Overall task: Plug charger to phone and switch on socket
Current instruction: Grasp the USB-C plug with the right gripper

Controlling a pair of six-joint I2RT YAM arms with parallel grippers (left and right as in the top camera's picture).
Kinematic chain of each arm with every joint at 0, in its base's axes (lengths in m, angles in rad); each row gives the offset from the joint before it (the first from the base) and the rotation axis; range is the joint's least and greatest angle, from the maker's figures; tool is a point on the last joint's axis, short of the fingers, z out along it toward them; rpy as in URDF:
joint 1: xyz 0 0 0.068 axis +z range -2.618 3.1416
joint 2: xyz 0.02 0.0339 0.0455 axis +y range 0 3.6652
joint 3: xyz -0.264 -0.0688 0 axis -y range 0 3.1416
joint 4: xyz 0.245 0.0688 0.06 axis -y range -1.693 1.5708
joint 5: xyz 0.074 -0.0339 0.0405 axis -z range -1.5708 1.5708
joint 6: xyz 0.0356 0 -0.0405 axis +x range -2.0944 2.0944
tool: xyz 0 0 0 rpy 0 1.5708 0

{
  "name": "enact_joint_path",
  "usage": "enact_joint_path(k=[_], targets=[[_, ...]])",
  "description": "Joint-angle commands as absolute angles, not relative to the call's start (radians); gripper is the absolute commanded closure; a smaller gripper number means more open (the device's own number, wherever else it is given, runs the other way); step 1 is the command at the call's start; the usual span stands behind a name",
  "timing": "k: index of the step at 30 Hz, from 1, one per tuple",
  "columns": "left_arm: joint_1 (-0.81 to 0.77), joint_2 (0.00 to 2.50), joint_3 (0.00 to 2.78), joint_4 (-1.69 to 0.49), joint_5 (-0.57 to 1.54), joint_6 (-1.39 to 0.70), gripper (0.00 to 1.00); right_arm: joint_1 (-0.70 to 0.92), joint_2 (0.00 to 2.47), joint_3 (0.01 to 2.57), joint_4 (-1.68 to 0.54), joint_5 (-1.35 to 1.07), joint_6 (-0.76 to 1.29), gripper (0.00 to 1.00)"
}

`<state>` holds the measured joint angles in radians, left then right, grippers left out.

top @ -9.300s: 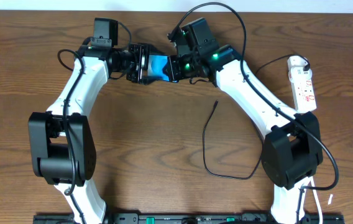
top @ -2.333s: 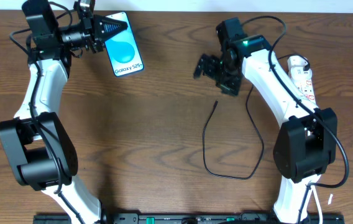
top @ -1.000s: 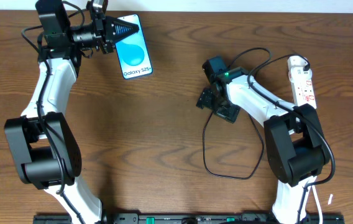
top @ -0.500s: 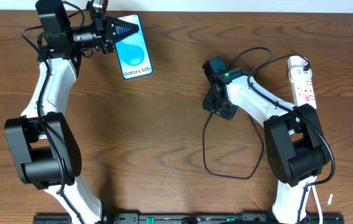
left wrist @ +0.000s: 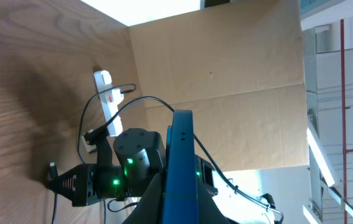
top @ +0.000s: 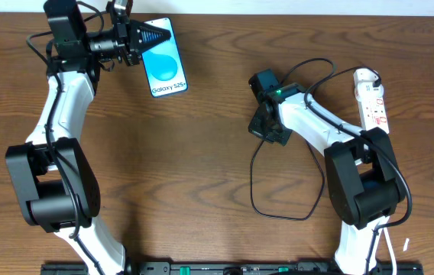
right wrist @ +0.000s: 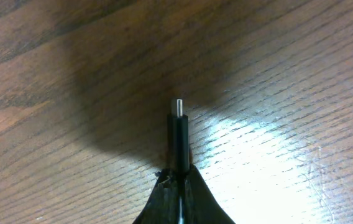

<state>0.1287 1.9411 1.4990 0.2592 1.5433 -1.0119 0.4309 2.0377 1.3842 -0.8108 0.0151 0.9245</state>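
Grab-the-plug step: R fingers (right wrist: 159, 208) pinched shut on charger (right wrist: 178, 134) tip, low over bench (top: 194, 168) centre-right. L fingers (top: 147, 34) clamp phone (top: 165, 65) at back left. Next, probably: lift plug, align w/ phone port, then socket (top: 373, 99) switch at far right.

Screen of phone (top: 163, 65) bright blue, deeper blue circle, small dark text, dark edges. Black charger (top: 251, 183) cable, silver plug tip (right wrist: 178, 106) (black sleeve behind it). White socket (top: 373, 99), red marks. Brown wood-grain table (top: 202, 191). White left arm (top: 64, 107) and right arm (top: 312, 122), black joints; green light (top: 278, 93) on right.
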Motion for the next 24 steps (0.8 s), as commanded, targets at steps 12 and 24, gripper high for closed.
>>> enact_joint_path(k=[12, 24], targets=[[0.132, 1.928, 1.496, 0.263, 1.571, -0.995, 0.93, 0.432, 2.016, 1.378, -0.793, 0.028, 0.928, 0.74], [0.132, 1.928, 1.496, 0.250, 1.571, -0.995, 0.93, 0.431, 2.016, 1.378, -0.759, 0.027, 0.928, 0.93]])
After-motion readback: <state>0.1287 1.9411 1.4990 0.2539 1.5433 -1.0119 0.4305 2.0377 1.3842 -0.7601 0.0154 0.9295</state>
